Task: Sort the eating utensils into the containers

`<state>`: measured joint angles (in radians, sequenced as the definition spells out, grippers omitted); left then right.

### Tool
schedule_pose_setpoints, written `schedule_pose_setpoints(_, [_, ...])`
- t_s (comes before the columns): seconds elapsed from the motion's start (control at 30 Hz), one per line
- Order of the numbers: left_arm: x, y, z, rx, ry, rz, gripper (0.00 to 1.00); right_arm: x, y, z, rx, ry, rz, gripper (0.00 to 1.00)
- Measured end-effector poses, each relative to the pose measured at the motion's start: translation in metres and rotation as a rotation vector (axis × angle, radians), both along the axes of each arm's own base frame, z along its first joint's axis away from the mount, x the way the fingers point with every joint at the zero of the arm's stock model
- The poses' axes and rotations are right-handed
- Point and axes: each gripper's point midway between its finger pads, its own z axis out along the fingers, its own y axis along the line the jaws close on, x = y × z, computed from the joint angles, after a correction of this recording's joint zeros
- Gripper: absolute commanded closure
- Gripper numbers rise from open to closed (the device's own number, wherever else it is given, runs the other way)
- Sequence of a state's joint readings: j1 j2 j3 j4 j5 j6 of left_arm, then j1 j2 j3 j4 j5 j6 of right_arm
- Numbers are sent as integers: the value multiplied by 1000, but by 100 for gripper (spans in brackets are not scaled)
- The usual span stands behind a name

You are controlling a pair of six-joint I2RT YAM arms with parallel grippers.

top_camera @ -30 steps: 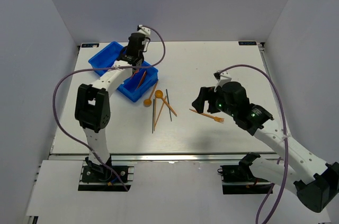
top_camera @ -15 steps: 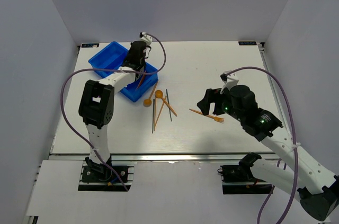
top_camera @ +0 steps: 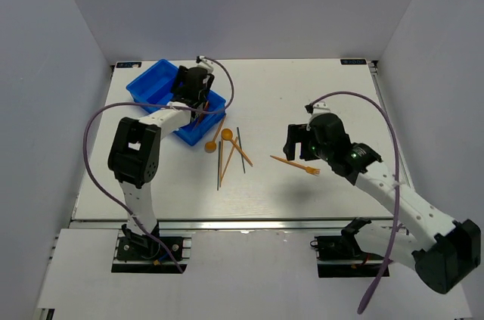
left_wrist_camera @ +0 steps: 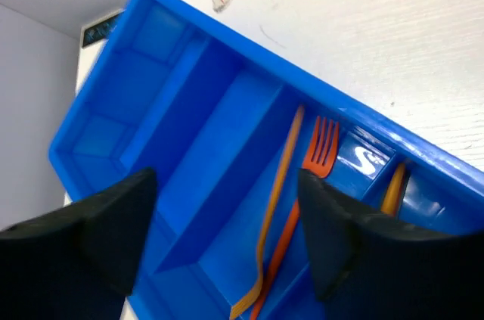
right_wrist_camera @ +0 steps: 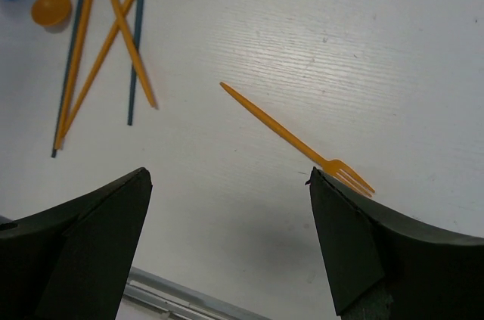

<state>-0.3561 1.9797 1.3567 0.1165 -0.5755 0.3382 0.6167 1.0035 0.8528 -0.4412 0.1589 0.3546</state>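
The blue tray (top_camera: 155,85) stands at the back left, seen close up with its long compartments (left_wrist_camera: 189,153) in the left wrist view. My left gripper (top_camera: 195,99) (left_wrist_camera: 225,180) hangs open over it with nothing between its fingers. Below it, a red-orange fork (left_wrist_camera: 321,147) and an orange utensil (left_wrist_camera: 278,199) lie together in one compartment. Another orange piece (left_wrist_camera: 393,187) lies in the compartment beside them. A lone orange fork (top_camera: 296,164) (right_wrist_camera: 295,138) rests on the table. My right gripper (top_camera: 300,143) (right_wrist_camera: 228,176) is open above it, apart from it.
Right of the tray lie two orange spoons (top_camera: 212,144) (right_wrist_camera: 47,10), orange sticks (right_wrist_camera: 98,70) and dark sticks (top_camera: 240,150) (right_wrist_camera: 139,40), loosely crossed. The table's metal front edge (right_wrist_camera: 174,293) shows below the right gripper. White walls enclose the table.
My left gripper has opened over the tray; the red utensil it held now lies in a compartment. The right gripper has shifted a little above the lone fork and stays open.
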Motion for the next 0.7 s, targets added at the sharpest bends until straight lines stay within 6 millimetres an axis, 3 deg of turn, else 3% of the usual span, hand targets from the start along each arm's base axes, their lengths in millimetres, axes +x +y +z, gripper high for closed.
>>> schedule_pose_setpoints(0.03, [-2,0,7,-16,-12,1,2,3,-1,-8,-17,23,-9,10])
schedule_pose_setpoints(0.2, [-12,0,76,-117,-122,18,2,15,-14,-43,-105,128,-45,11])
schedule_pose_setpoints(0.27, [-22,2,110,-185,-161,42,2,21,-20,-52,-148,154,-43,11])
schedule_pose_setpoints(0.33, [-31,2,159,-283,-232,60,2,29,-25,-60,-195,172,-29,13])
schedule_pose_setpoints(0.4, [-52,3,194,-394,-281,67,2,37,-28,-70,-253,192,8,17])
schedule_pose_setpoints(0.47, [-80,3,213,-486,-307,43,2,43,-28,-84,-316,233,54,23])
schedule_pose_setpoints(0.53, [-112,5,213,-553,-301,14,2,46,-26,-97,-346,272,96,25])
schedule_pose_setpoints(0.6, [-141,7,199,-588,-258,-5,2,41,-24,-117,-379,329,168,27])
schedule_pose_setpoints(0.7, [-164,5,173,-609,-174,-26,2,31,-23,-130,-393,384,234,31])
